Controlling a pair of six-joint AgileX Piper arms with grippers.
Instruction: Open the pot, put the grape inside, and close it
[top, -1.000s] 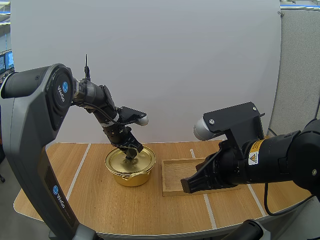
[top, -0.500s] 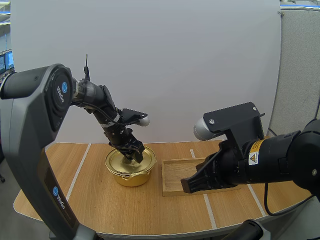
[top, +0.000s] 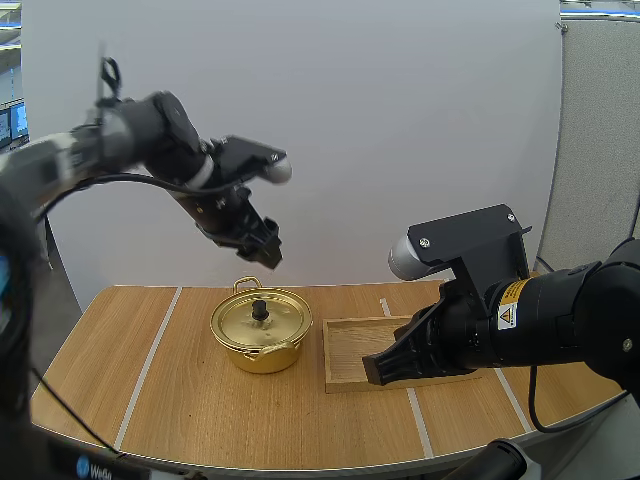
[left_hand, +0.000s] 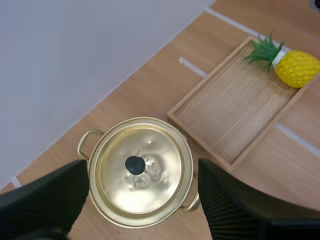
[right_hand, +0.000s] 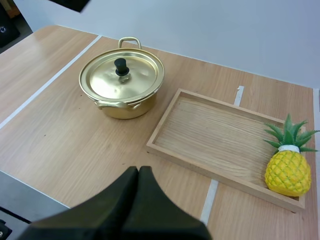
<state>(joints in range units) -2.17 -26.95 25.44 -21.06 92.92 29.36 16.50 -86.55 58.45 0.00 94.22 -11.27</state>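
Your left hand (top: 264, 250) hangs high over the round golden metal pot (top: 260, 356), its black fingers (left_hand: 45, 197) spread wide with nothing between them. The pot sits upright on the pale wooden bench (top: 190, 410), left of the shallow rectangular wooden tray (top: 352, 340). The golden lid (left_hand: 155, 175) is seated flat on it, so I judge the pot to be closed again, with that hand drawing away after letting go of the lid.

To open the pot again, bring that hand straight down and keep the small black knob (left_hand: 134, 164) centred between the two fingers. Pinch the knob itself, not the lid's rim. Then lift vertically until the lid clears the pot before you swing it aside, since a slanted pull may drag the light pot along.

The knob points straight up. The pot is round, so its only axis is the line through its two loop handles, which runs from the bench's near edge toward its far edge.

The fruit on offer is a small yellow pineapple with a green leafy crown (right_hand: 286, 172), at the tray's end far from the pot. I cannot tell whether it stands or lies.

Your right hand (top: 384, 369) is closed on nothing, its fingers pressed into one dark wedge, high over the tray's near edge.
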